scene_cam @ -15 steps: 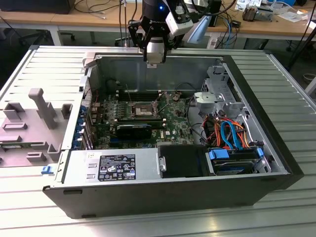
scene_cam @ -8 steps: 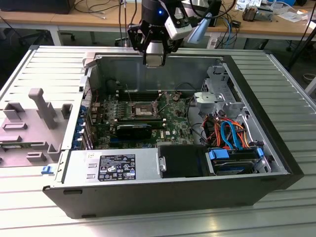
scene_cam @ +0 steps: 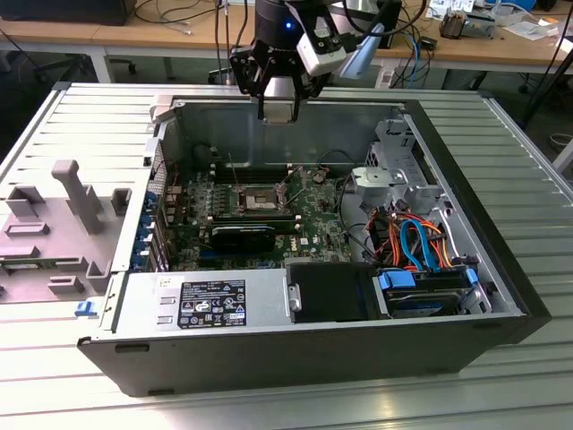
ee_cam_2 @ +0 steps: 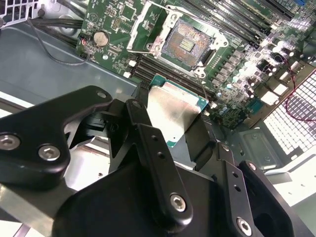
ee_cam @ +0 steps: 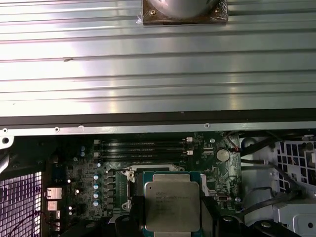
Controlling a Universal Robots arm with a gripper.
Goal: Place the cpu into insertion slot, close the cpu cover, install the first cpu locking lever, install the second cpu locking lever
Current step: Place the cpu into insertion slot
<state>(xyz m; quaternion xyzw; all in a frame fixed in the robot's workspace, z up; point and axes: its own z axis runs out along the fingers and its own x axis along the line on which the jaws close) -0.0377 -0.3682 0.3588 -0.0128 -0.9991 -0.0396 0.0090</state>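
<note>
Black pincer (ee_cam_2: 174,126) links crowd the foreground, its fingers clamped on two opposite edges of the cpu (ee_cam_2: 170,111), a thin, rigid square with a dull silver lid and green rim. It hangs over the far side of the case (scene_cam: 269,358), well above the insertion slot (ee_cam_2: 187,44). It is probably light, with a fragile underside, so the edge grip suits it.

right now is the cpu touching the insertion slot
Apart. The exterior view shows the gripper holding the cpu up near the case's top edge, with clear space down to the insertion slot. The second wrist view shows it bare.
</note>
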